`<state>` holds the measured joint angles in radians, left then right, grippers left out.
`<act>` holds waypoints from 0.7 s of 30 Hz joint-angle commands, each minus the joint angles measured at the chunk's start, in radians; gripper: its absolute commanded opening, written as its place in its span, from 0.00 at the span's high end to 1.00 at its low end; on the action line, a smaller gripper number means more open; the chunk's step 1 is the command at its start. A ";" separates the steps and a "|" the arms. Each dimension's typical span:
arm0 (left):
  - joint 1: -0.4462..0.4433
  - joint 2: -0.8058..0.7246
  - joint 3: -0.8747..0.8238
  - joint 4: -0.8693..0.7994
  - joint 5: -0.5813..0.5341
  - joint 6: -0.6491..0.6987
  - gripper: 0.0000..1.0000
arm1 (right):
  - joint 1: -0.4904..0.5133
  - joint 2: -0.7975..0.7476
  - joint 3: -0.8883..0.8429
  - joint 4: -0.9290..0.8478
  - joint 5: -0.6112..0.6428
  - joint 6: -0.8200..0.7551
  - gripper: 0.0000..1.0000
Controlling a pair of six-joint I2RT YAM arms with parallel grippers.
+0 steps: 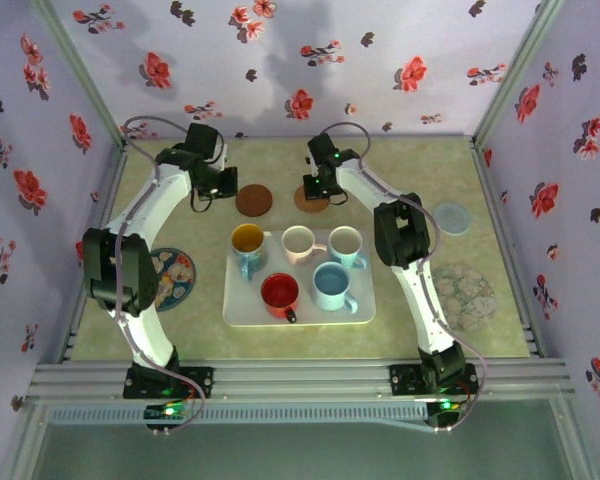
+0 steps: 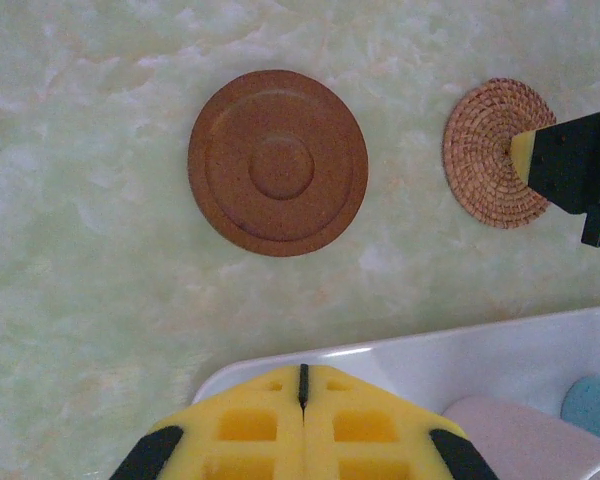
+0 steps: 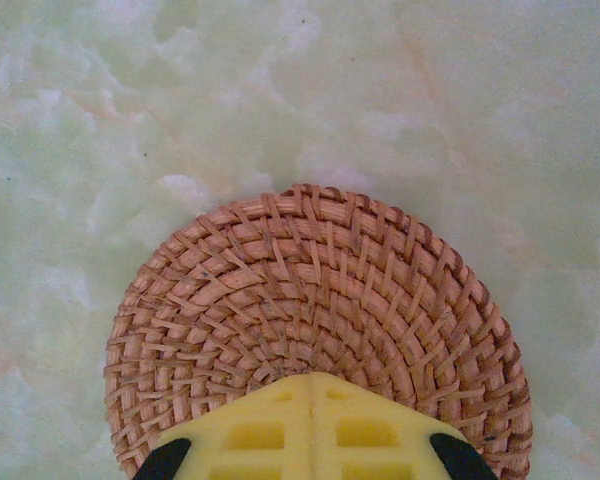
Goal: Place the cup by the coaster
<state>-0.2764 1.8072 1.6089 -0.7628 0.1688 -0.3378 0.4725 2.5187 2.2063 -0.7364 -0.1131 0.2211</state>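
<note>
While both arms reach to the far side, a white tray (image 1: 240, 305) nearer their bases holds five cups: a red cup (image 1: 280, 293) and a blue cup (image 1: 332, 285) in front, with a yellow cup (image 1: 247, 240), a pink cup (image 1: 298, 243) and a white cup (image 1: 345, 241) behind. Past the tray, the left gripper (image 2: 302, 378), fingers pressed together and empty, hangs just short of a brown coaster (image 2: 278, 162). To its right, the right gripper (image 3: 310, 380), likewise closed on nothing, hovers over the middle of a woven coaster (image 3: 310, 290).
</note>
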 commanded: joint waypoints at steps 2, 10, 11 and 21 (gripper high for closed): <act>0.007 0.019 0.023 0.002 0.020 0.022 0.96 | 0.011 -0.010 -0.072 -0.067 -0.028 0.021 1.00; 0.007 0.049 0.026 0.002 0.038 0.009 0.97 | 0.011 -0.026 -0.055 -0.071 -0.022 0.024 1.00; 0.008 0.050 0.028 0.002 0.038 0.009 0.97 | 0.010 -0.027 -0.050 -0.072 -0.024 0.023 1.00; 0.007 0.104 0.056 0.013 0.047 0.025 0.97 | 0.005 -0.079 -0.010 -0.059 -0.064 0.025 0.99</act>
<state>-0.2764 1.8820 1.6241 -0.7597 0.1940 -0.3374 0.4732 2.4947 2.1746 -0.7448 -0.1463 0.2352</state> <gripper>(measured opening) 0.058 0.056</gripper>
